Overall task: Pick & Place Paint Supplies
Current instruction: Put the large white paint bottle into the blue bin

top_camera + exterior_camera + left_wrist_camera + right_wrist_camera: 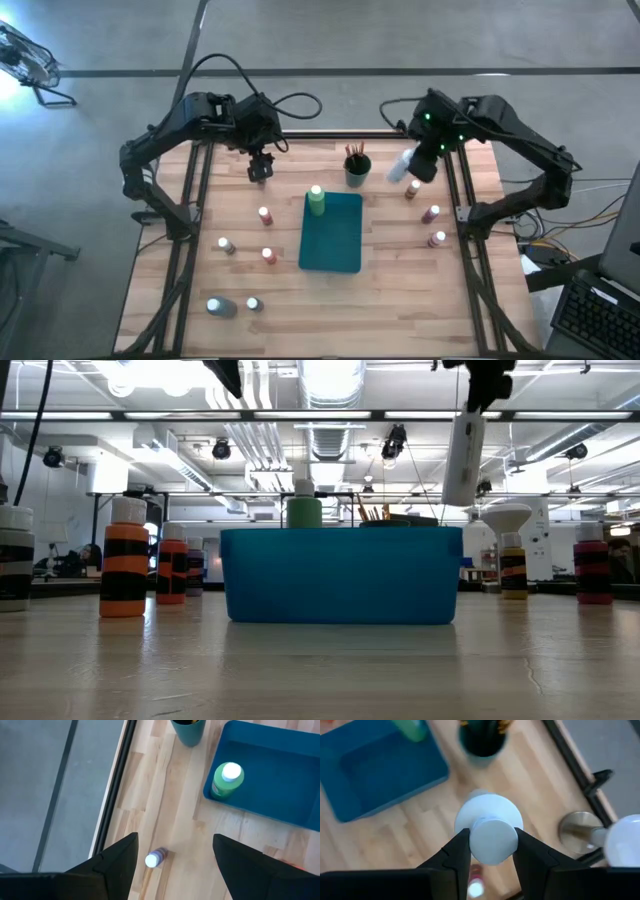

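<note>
Right hand [490, 845] around white bottle [489, 822]

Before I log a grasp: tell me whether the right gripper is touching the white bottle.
Touching. In the right wrist view both fingers of the right gripper press the white bottle at its cap; the low view shows it hanging off the table.

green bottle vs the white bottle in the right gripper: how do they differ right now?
The green bottle stands upright inside the teal tray, at its far end; the white bottle hangs in the air above the table, clear of the tray. The green bottle is free of both grippers; the white bottle is clamped at its cap by the right gripper. The green bottle's body is light green; the white bottle's is pale all over. Both have white caps.
</note>
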You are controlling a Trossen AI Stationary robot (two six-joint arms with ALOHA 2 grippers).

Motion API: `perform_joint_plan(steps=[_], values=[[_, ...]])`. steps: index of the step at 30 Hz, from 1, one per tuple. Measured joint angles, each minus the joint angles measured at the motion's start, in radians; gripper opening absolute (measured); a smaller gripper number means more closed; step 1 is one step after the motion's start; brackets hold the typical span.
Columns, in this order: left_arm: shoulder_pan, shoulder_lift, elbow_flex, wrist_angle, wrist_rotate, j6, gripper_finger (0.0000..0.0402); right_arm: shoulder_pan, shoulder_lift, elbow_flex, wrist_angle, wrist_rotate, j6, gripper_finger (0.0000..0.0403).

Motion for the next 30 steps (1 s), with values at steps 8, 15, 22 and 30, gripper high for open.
perform_joint_plan(steps=[8, 15, 22, 30], values=[[0.0, 0.0, 0.0, -0.003, 0.0, -0.001, 0.0262, 0.24, 0.018, 0.035, -0.018, 0.001, 0.105, 0.0114], [0.0, 0.0, 0.0, -0.01, 0.001, -0.002, 0.0262, 0.383, 0.022, 0.043, -0.02, 0.0, 0.204, 0.0114], [0.0, 0.0, 0.0, -0.009, 0.001, -0.004, 0.0262, 0.441, 0.034, 0.043, -0.013, 0.0, 0.255, 0.0114], [0.001, 0.0, 0.0, 0.0, -0.008, -0.005, 0.0262, 0.437, 0.198, 0.044, 0.097, 0.003, 0.099, 0.0114]])
